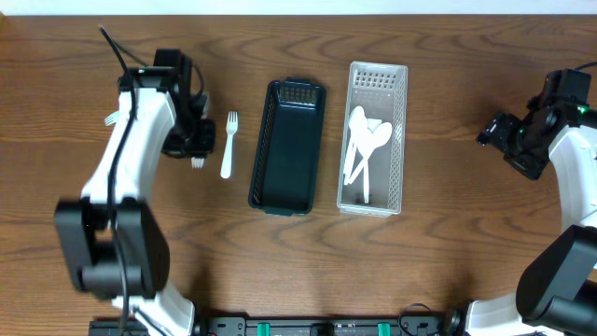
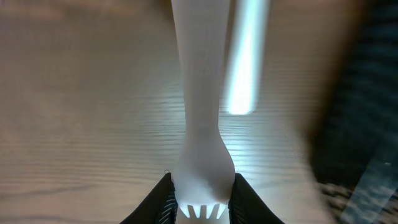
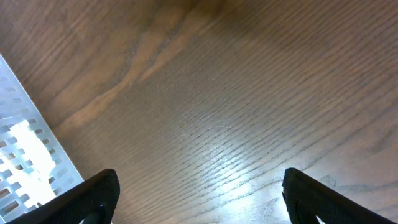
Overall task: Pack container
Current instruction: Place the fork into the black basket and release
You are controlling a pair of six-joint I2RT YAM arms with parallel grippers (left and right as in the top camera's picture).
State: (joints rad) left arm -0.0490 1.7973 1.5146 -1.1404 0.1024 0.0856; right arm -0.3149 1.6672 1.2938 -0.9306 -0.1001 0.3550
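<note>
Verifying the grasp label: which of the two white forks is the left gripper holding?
The outer fork, pinched near its tines by the left gripper; the other fork lies free, nearer the dark tray.

Brown wood-grain table (image 1: 448, 243), with perhaps a dark mounting rail (image 1: 326, 327) along its near edge.

- A dark brown wood-grain surface (image 1: 448, 252) fills nearly the whole overhead view, its grain running left to right.
- A thin pale strip (image 1: 298, 6) runs along its far edge; whether this is wall or floor is hard to tell.
- In the right wrist view, soft light leaves a pale sheen (image 3: 236, 180) on the wood.
</note>
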